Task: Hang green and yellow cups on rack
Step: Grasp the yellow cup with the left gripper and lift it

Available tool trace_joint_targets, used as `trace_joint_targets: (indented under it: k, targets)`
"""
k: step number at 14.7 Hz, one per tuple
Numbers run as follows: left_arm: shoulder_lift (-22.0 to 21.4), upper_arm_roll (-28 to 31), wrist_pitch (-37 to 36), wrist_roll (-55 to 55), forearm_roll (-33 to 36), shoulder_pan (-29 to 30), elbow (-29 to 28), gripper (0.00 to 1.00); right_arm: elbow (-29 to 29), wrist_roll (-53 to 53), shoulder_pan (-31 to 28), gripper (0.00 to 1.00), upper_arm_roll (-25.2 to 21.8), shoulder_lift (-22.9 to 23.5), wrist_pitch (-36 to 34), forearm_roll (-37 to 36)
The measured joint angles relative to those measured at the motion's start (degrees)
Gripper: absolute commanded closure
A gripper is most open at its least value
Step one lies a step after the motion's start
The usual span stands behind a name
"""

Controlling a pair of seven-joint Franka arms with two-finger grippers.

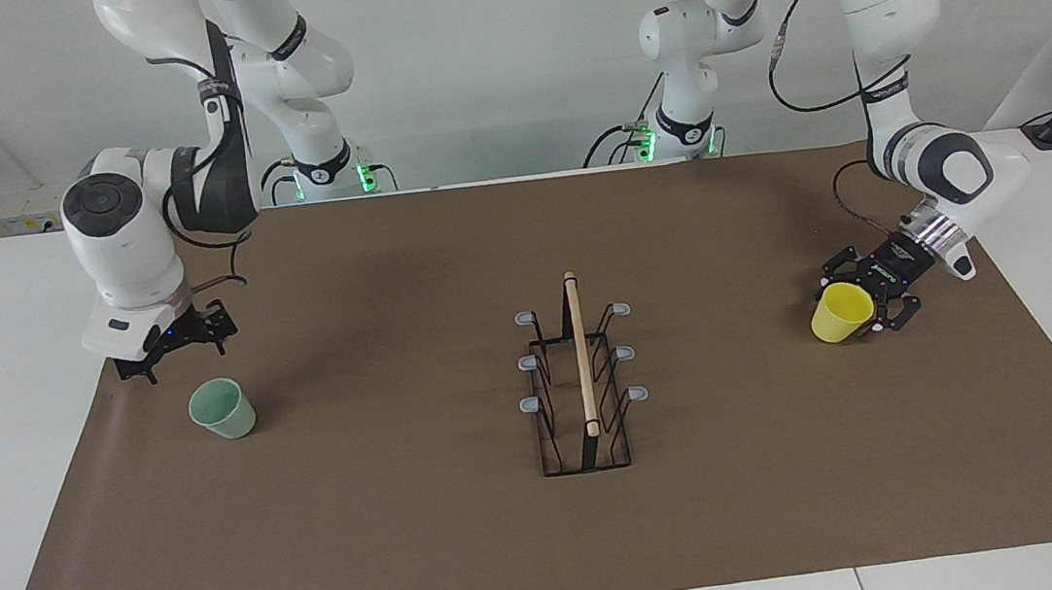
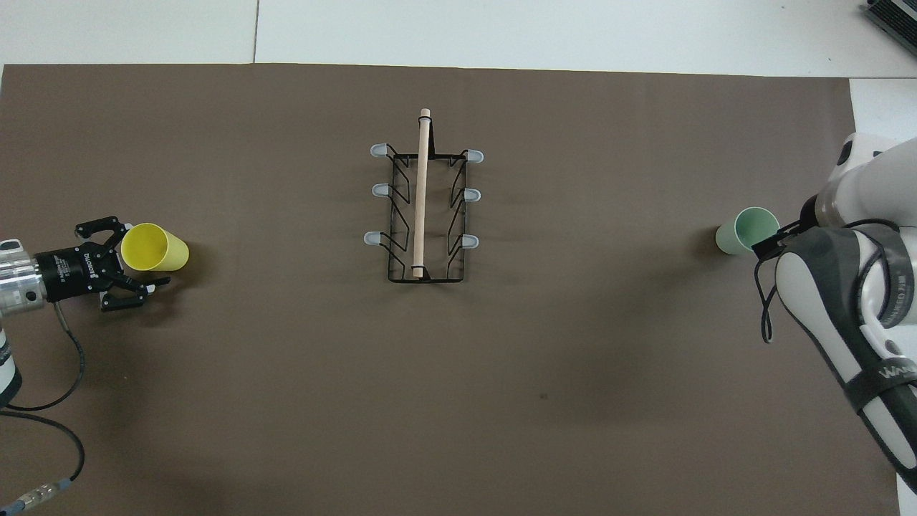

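Note:
The yellow cup (image 1: 841, 313) (image 2: 154, 247) stands upright on the brown mat toward the left arm's end of the table. My left gripper (image 1: 855, 304) (image 2: 141, 256) is low beside it and open, one finger on each side of the cup's rim. Whether they touch it I cannot tell. The green cup (image 1: 222, 408) (image 2: 746, 231) stands upright toward the right arm's end. My right gripper (image 1: 184, 360) (image 2: 768, 244) hangs open well above the mat beside the green cup, holding nothing, and the arm hides most of it from overhead. The rack (image 1: 579, 377) (image 2: 423, 208) stands mid-table with bare pegs.
The brown mat (image 1: 415, 541) covers most of the white table. A loose black cable (image 2: 43, 401) trails from the left arm over the mat's corner near the robots. The right arm's forearm (image 2: 845, 315) overhangs the mat's edge by the green cup.

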Motion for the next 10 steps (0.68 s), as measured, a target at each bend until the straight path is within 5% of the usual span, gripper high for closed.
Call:
trace_joint_targets:
  k: [6,7,8,9,10]
  targets:
    - [-0.4,-0.1,0.3,3.1,-1.9,-1.7,-1.2,0.0,-0.1,-9.5,-0.2,0.0,-0.2,-0.6,-4.0,-5.5]
    - [-0.4,-0.1,0.4,3.1,-2.1,-2.1,-1.3,0.07,-0.2,-10.6,-0.1,0.0,-0.1,-0.6,-4.4,-6.5]
    - [-0.4,-0.1,0.4,3.1,-2.3,-2.3,-1.4,0.62,-0.2,-11.7,-0.1,0.0,-0.1,-0.7,-4.7,-7.6]
    - [-0.4,-0.1,0.4,3.3,-2.3,-2.4,-1.5,1.0,-0.3,-12.7,-0.1,0.0,-0.1,-0.7,-4.8,-8.9]
    - [-0.4,-0.1,0.4,3.4,-2.3,-2.4,-1.5,1.0,-0.4,-13.7,0.0,0.0,-0.1,-0.7,-4.9,-10.3]
